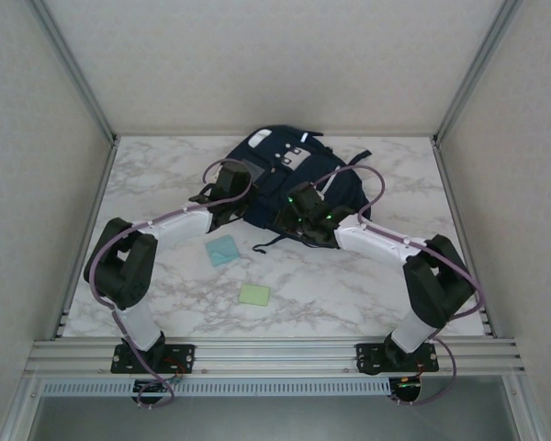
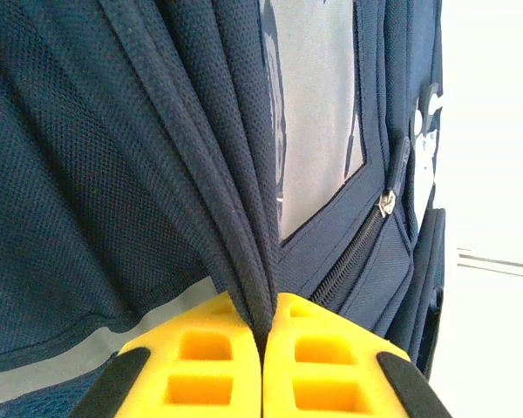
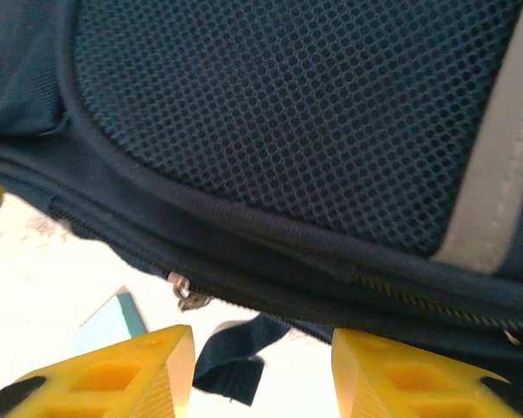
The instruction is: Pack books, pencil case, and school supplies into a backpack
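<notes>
I'm watching the navy backpack [image 1: 285, 179] lying toward the far middle of the counter [image 1: 367, 285], and I'm judging us partway through at best; my left hand [image 2: 264, 335] is clamping a fold of the bag's navy fabric, its yellow fingers [image 2: 200, 366] pinched tight together with only cloth between them; my right hand [image 3: 261, 348] is hanging spread wide, holding nothing, just beside the bag's near edge, with a metal zipper pull [image 3: 181, 292] dangling right above the gap; the stretch of zipper I'm seeing there is looking closed to me, though I can't tell about the rest of it; the light-blue square pad [image 1: 224, 250] is lying flat on the counter just this side of the bag, between my two arms; the pale-green square pad [image 1: 253, 294] is lying nearer to me, apart from the blue one; so those two supplies are plainly waiting to go in; what the backpack is already holding, I cannot tell; my read is that I'm working on getting the bag open, left hand bracing the fabric, right hand lining up on that pull; then both pads are needing a pick and a drop inside.
</notes>
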`<state>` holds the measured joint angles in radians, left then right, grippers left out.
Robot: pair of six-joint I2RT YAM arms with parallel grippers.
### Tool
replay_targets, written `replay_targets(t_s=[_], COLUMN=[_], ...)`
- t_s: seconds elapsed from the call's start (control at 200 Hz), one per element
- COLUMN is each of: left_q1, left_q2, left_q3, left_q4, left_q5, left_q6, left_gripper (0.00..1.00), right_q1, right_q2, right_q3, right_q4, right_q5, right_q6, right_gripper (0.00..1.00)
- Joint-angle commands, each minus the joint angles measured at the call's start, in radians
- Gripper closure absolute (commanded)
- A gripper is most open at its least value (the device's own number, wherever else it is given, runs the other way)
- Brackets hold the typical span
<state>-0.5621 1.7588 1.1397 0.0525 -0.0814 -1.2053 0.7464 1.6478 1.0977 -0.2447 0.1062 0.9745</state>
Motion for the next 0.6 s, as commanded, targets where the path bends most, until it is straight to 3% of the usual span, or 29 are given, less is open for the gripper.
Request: replay_targets(t_s=[0.0,0.415,0.536,0.596], left_q1=[-0.022,-0.036,-0.035,-0.035], left_q2=[-0.091,-0.128,-0.127,-0.126], left_q3=[-0.007,-0.047,-0.052,-0.054], left_q4=[0.017,0.01,0.006,0.006], left_q5=[-0.005,-0.01,-0.012,-0.012], left_q6=[-0.002,-0.008,-0.007,-0.006], left_gripper=[1.0,1.0,1.0,1.0], right_q1=[0.037,0.054,0.062,0.066], right_q2=[0.043,0.142,0.101,0.087], right_q3=[0.045,0.086,0.024,0.011], right_q4=[0.06,0.121,0.246,0.27], right_q5=[0.096,0.242,0.202,0.19], right_q6=[0.052,0.035,0.018,0.027], right_gripper=[0.55,0.56,0.51,0.43])
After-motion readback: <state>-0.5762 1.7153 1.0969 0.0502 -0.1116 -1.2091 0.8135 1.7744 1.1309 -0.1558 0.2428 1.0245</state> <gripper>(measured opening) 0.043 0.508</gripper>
